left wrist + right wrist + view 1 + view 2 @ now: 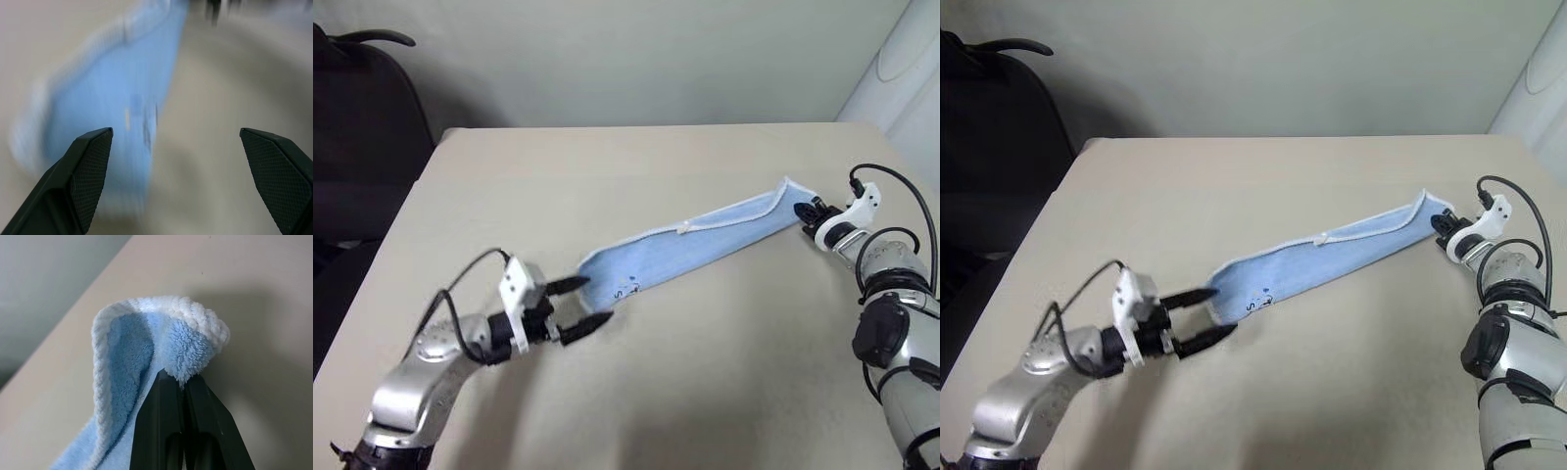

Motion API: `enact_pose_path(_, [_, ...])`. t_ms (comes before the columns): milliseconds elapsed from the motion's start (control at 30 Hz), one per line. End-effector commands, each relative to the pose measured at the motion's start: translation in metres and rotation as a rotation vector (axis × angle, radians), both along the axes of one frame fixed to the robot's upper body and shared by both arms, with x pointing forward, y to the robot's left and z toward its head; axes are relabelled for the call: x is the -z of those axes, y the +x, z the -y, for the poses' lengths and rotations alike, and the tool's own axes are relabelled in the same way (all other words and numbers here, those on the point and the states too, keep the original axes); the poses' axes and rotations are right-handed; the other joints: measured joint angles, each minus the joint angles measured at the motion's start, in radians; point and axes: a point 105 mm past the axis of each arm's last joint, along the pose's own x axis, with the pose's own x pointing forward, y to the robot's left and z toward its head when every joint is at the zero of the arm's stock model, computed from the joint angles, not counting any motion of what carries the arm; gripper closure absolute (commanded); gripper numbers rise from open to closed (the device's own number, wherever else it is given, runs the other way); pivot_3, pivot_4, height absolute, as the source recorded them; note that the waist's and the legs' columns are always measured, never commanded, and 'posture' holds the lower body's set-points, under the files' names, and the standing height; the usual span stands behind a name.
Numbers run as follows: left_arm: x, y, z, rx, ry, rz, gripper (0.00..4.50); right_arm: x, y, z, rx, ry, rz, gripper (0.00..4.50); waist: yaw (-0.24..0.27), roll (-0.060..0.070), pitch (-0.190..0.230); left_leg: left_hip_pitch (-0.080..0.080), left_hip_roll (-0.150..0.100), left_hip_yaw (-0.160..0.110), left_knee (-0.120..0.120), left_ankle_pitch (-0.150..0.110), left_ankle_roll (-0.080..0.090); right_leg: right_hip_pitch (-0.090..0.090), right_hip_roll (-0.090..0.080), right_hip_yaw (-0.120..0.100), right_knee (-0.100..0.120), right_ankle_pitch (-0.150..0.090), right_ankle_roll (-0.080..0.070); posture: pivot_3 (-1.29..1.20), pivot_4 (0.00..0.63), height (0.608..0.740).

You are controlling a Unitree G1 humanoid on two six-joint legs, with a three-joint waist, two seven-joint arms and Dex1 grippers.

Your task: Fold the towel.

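2 grippers are at work over a beige surface (705,372) with the towel (705,245) stretched between them as a long narrow band.

Right gripper (811,211): clenched on the towel. In the right wrist view its 2 black fingers (166,431) are pressed together with a fluffy light-blue corner pinched between them. The white stitched edging curls over directly beyond the fingertips, and the cloth folds back on itself there. In the head views this gripped end sits at the far tip of the band, raised slightly off the surface, with the rest of the towel running away from the right gripper toward the left gripper.

Left gripper (585,306): released, with its 2 fingers (83,171) spread wide and holding nothing. It points toward the near end of the towel. That end lies just ahead of the fingertips, with the upper finger close over the towel's corner; contact cannot be confirmed. In the left wrist view the blue cloth lies ahead of one finger, and bare surface lies ahead of the other.

Towel details: a small white tag (685,228) projects from the white edging about midway along the band. A tiny dark printed mark (630,286) sits near the end closest to the left gripper.

A dark chair (362,117) stands beyond the surface's edge, on the left gripper's side.
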Motion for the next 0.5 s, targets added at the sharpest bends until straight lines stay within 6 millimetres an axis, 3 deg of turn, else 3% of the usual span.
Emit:
enact_pose_path(33, [-0.030,-0.001,0.001,-0.004,-0.098,0.060,0.00,-0.013,0.003,0.000,-0.018,-0.105,0.057,4.46,-0.001,0.000,0.000,0.000,0.000,0.000,0.000,0.000,0.000,0.000,0.000,0.000,0.000,0.000,0.000,0.00,0.150,0.740])
enact_pose_path(133, [-0.032,0.010,-0.007,-0.083,-0.103,0.061,0.00,-0.024,0.008,-0.007,-0.045,-0.166,0.107,4.46,-0.003,0.000,0.000,0.000,0.000,0.000,0.000,0.000,0.000,0.000,0.000,0.000,0.000,0.000,0.000,0.00,0.150,0.740])
enact_pose_path(267, [-0.027,0.021,-0.018,-0.183,-0.088,0.057,0.00,-0.064,0.013,-0.029,-0.168,-0.400,0.279,4.46,-0.004,0.001,0.001,0.000,0.000,0.000,0.001,0.000,0.000,0.000,0.000,0.000,0.000,0.000,0.000,0.00,0.150,0.740])
enact_pose_path(400, [-0.026,0.019,-0.017,-0.189,-0.089,0.060,0.00,-0.098,0.002,-0.075,-0.404,-0.648,0.501,4.46,-0.006,0.002,0.001,0.000,0.000,0.000,0.001,0.000,0.000,-0.001,0.000,0.000,0.000,0.000,0.000,0.00,0.150,0.740])
enact_pose_path(500, [-0.024,0.019,-0.016,-0.195,-0.088,0.058,0.00,-0.088,-0.019,-0.120,-0.655,-0.833,0.577,4.46,-0.006,0.001,0.001,0.000,0.000,-0.001,0.001,0.000,0.000,0.001,0.000,-0.001,-0.001,0.000,0.000,0.00,0.150,0.740])
